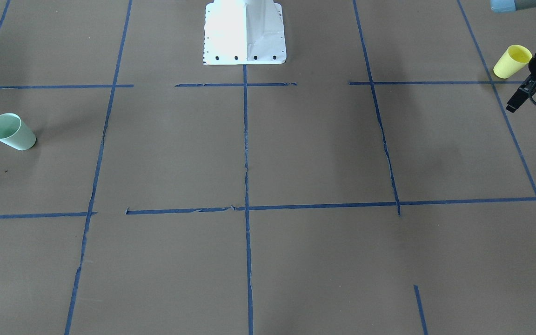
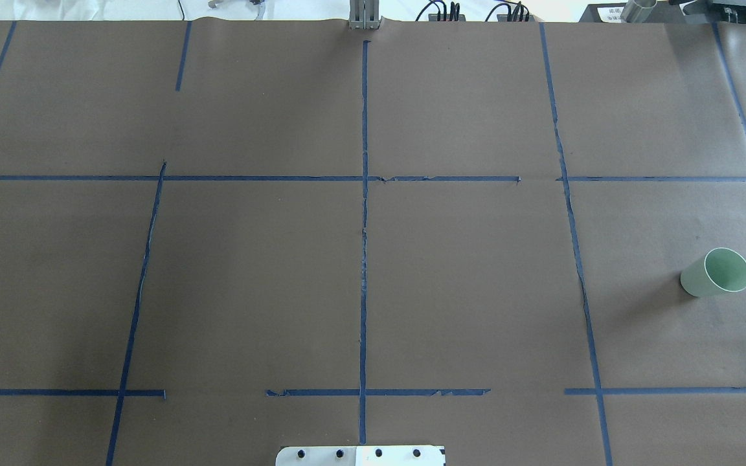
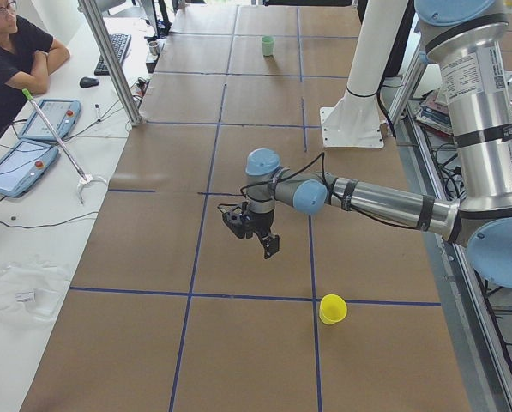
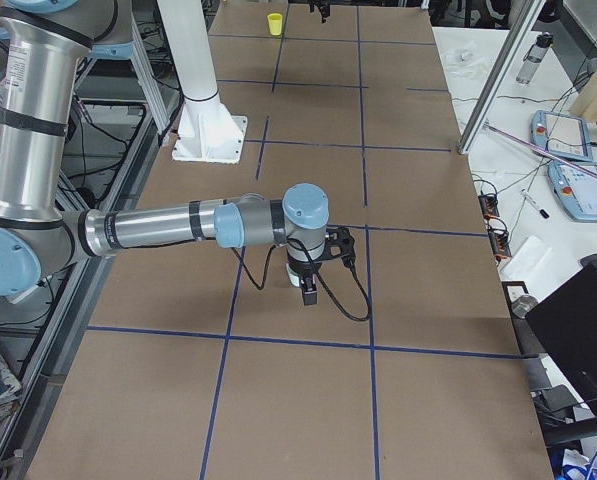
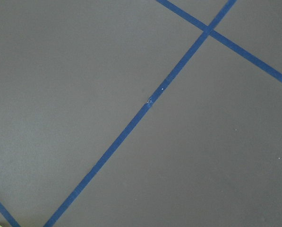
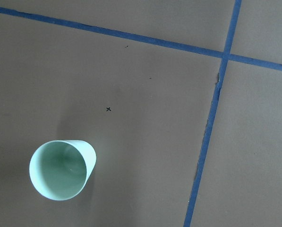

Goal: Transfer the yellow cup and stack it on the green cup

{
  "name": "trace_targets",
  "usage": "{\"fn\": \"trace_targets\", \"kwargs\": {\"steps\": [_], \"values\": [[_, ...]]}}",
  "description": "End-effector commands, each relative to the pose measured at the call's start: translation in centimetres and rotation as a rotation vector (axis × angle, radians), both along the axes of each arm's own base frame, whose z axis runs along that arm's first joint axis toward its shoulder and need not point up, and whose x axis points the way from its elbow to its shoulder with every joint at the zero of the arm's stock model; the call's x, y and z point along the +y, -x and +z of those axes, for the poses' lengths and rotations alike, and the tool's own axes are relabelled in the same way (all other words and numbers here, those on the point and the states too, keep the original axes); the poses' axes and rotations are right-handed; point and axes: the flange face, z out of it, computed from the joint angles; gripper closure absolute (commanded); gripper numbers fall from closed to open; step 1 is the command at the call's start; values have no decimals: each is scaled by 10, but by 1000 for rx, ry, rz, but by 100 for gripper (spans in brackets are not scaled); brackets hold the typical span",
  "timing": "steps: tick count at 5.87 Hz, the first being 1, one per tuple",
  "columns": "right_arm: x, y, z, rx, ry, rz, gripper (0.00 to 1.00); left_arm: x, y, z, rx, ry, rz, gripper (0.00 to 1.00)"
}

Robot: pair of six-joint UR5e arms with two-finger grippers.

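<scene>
Exterior front-facing view showed the left fingers (image 1: 514,99) empty, hanging above the table (image 1: 296,158) just beside the upright yellow cup (image 1: 511,61); whether they were spread or closed could not be told. The right fingers (image 4: 310,292) were equally unreadable. The green cup (image 2: 716,272) stood well apart, at the opposite end. An off-centre grasp could tip the light, tapered yellow cup or squeeze it out.

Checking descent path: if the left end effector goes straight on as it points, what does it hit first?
Probably the bare paper-covered table, near a blue tape line: the left end effector points straight down. The yellow cup sits off to one side, outside that line.
</scene>
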Motion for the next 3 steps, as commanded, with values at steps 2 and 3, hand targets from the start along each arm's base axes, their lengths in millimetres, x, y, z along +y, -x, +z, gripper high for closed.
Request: {"fn": "trace_targets", "kwargs": {"steps": [2,3], "values": [[0,-1,0,8,-6,-4,0,33,-15,46,-220,164,-209,0],[0,1,0,9,-7,-8,0,40,-23,57,-350,207,-275,0]]}}
